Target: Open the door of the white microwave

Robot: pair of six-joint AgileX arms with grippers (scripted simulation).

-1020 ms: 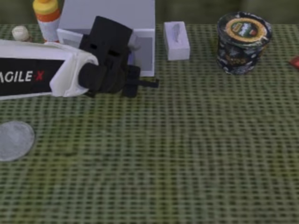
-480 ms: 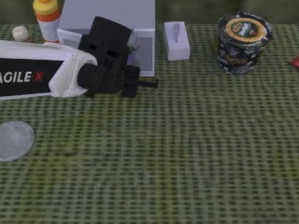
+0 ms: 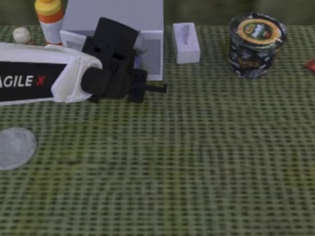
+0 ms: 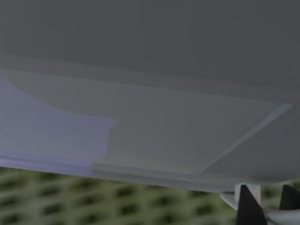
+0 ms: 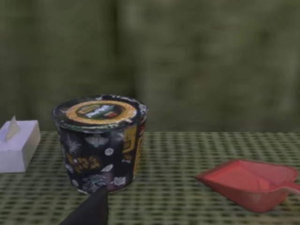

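Left pincer is sitting at the white microwave, against the door (partly hidden behind it); finger state: cannot tell. Right arm unseen from above.

The left arm's black wrist covered most of the front of the white microwave in the top view, hiding the door's handle. The microwave's rear was cut off by the frame's top edge. The left claw showed too little there to tell its fingers' state. The red scoop was cropped at the right edge.
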